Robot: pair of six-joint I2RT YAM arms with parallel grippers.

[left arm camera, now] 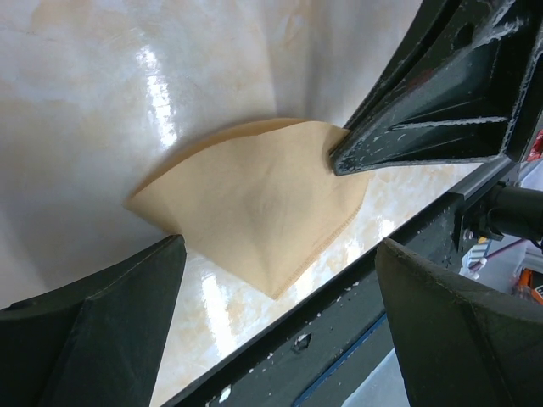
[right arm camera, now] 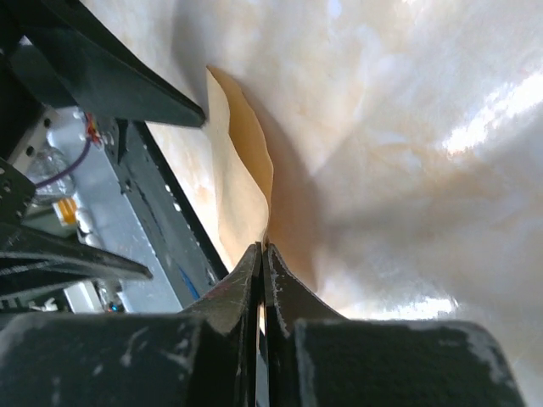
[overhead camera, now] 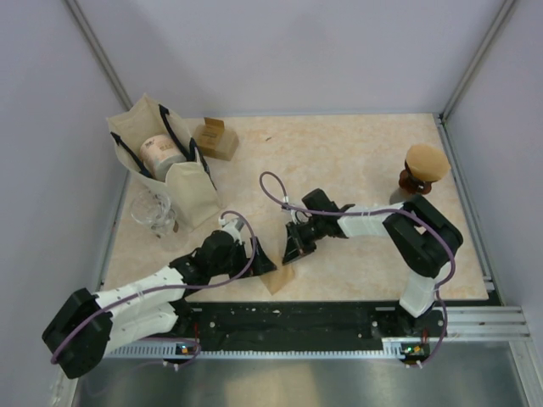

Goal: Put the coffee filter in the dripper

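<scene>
Tan paper cone coffee filter [left arm camera: 254, 203] sat at the near edge of the marble-patterned tabletop [overhead camera: 356, 161], its rim pinched in the right gripper [right arm camera: 261, 250]. The left gripper [left arm camera: 277, 246] was spread wide, straddling it.

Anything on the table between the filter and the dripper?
Nothing visible. The right gripper pinches the coffee filter at the near edge; no object lies between it and the dripper at far right, only the right arm itself.

Robotics test cell, not a home: plain grey panel walls [overhead camera: 297, 51] are enclosing the marble-pattern table [overhead camera: 339, 153], and an aluminium rail [overhead camera: 479, 320] along the table's near edge is carrying two cabled arms [overhead camera: 424, 246].
</scene>
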